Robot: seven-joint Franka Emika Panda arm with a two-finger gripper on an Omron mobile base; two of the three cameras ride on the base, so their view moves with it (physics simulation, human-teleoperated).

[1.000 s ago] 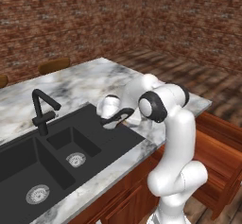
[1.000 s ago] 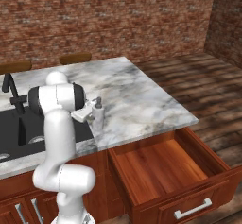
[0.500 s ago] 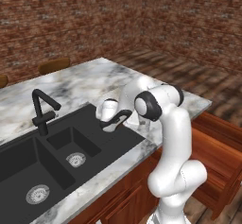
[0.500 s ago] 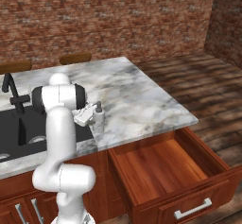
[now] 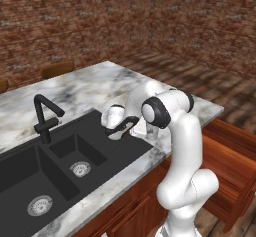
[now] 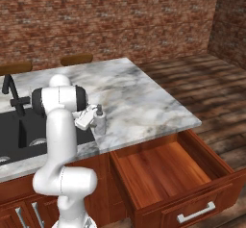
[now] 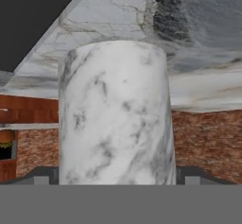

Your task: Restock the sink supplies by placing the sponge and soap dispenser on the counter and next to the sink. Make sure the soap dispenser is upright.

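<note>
The pale grey-white cylindrical soap dispenser with a narrow pump top [image 6: 100, 120] stands upright on the white marble bench with grey veining [image 6: 139, 99], just right of the matte black double-basin sink [image 5: 60, 168] and close to the bench's near edge. The white arm's two-finger gripper [image 6: 86, 118] sits at the bottle's left side — in the hand view the marbled bottle body [image 7: 116, 116] stands between the two dark fingertips [image 7: 40, 176], with the jaws spread wide on either flank. Whether the pads press the bottle cannot be told. An angular black faucet [image 5: 46, 118] rises at the sink's far rim. Below the bench on the right, a reddish-brown wooden drawer [image 6: 163, 171] stands pulled out.
</note>
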